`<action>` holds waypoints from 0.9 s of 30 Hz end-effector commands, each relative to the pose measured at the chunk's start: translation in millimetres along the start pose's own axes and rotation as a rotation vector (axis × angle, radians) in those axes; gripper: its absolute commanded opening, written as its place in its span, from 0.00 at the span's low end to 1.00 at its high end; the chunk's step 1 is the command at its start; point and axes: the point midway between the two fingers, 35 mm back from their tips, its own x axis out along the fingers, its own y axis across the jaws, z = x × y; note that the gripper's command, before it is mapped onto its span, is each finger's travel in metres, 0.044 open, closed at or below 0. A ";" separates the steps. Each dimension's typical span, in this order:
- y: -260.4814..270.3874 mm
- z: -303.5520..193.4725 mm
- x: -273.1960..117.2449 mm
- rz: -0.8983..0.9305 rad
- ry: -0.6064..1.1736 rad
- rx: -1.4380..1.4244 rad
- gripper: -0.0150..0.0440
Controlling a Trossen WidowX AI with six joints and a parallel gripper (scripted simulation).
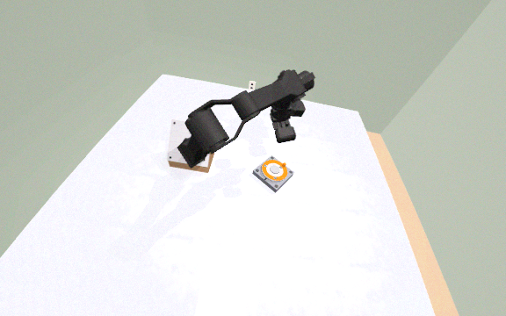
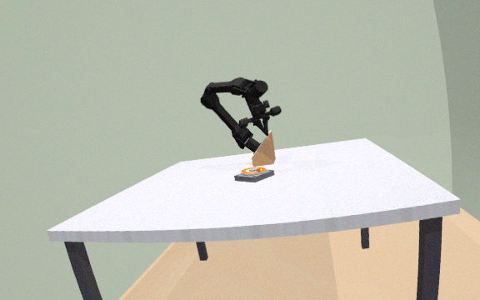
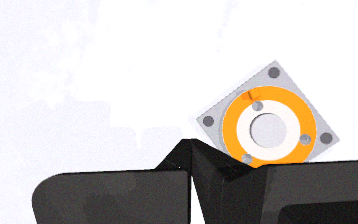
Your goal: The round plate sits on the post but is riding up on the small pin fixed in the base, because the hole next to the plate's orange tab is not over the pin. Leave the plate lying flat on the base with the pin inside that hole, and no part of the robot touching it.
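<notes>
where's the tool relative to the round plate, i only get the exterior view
Observer: Top view: the tool hangs above the table beside the grey base, apart from the round plate.
Operator: open or shut
Observer: Shut on nothing; the wrist view shows its fingertips meeting in a point.
Operator: and the orange tab
Observer: Wrist view: the orange tab sits at the plate's upper left edge in the picture, beside one hole.

white table [image 2: 327,187] on dark legs [image 2: 429,258], tan floor [image 2: 265,271], pale green walls [image 2: 98,83]
</notes>
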 end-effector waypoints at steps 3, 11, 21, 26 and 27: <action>-37.5 14.1 54.4 -0.162 0.163 0.209 0.25; -54.8 17.3 80.5 -0.245 0.229 0.303 0.25; -66.8 7.0 125.1 -0.247 0.228 0.303 0.25; -68.4 7.8 126.0 -0.248 0.228 0.303 0.25; -69.2 8.4 126.0 -0.248 0.228 0.303 0.25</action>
